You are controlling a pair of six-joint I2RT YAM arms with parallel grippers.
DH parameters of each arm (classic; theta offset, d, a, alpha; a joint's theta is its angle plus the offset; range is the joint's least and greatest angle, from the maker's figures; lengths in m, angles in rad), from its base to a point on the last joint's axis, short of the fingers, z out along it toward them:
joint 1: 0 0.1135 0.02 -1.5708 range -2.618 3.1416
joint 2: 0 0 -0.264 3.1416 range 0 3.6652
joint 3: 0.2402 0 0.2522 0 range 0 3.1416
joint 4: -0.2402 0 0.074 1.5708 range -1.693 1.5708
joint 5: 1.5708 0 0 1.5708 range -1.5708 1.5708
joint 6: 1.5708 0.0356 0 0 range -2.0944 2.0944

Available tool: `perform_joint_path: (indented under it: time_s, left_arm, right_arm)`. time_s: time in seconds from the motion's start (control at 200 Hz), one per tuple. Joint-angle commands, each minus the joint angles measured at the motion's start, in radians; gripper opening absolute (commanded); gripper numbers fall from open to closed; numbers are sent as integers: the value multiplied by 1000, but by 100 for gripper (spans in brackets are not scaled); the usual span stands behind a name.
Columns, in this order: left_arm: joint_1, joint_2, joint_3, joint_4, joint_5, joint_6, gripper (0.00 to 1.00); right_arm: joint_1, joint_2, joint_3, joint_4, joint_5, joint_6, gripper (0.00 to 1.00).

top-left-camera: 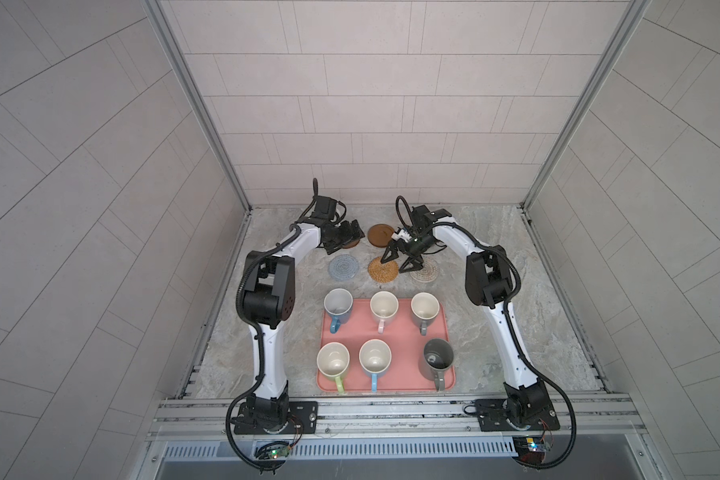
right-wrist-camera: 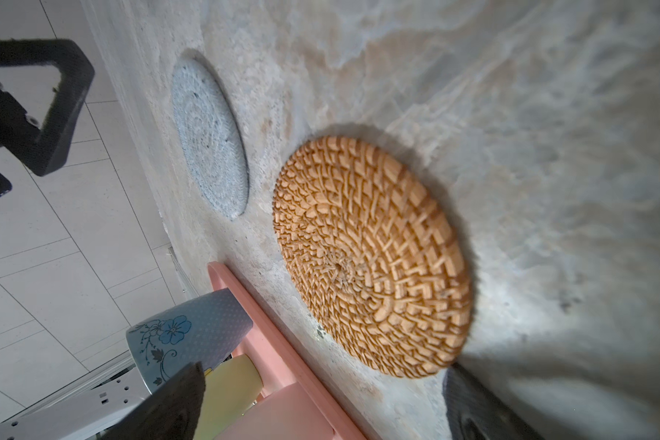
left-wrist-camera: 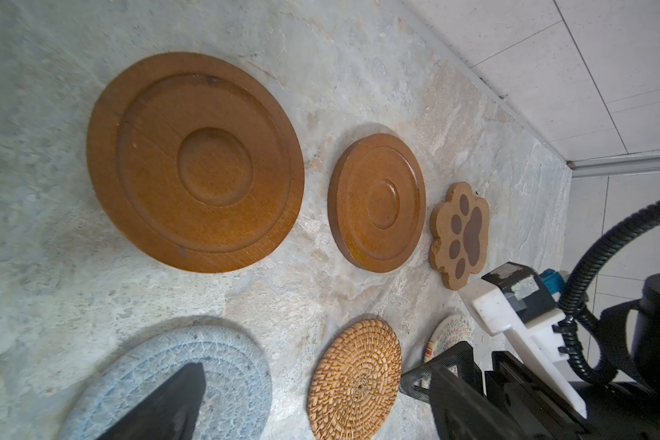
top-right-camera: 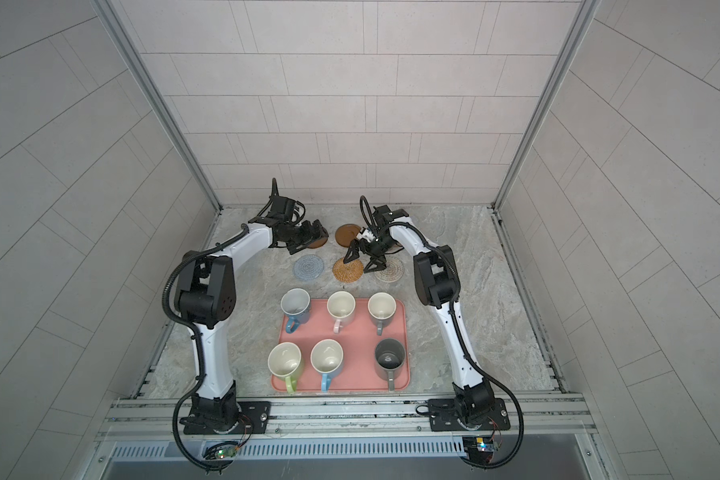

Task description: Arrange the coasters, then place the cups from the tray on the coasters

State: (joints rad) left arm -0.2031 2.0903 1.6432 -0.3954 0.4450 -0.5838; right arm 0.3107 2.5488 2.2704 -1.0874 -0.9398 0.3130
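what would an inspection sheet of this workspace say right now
surface: marbled tabletop
job's things: six coasters in two rows beyond the tray; six cups upright on it, none on a coaster
clutter: nothing seen
tools: left tool open over the far-left wooden coaster; right tool open over the near row
cables: black hoses along both arms, clear of the cups
surroundings: pale tiled walls on three sides

Six cups on tray, coasters behind it.
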Motion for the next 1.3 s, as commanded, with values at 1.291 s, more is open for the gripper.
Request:
perform_joint_path:
  time_s: [1.291]
  left_arm:
    - [-53, 115, 101, -88, 170, 39, 97]
  right_arm:
    - [-130, -233, -120, -46, 156, -5, 100]
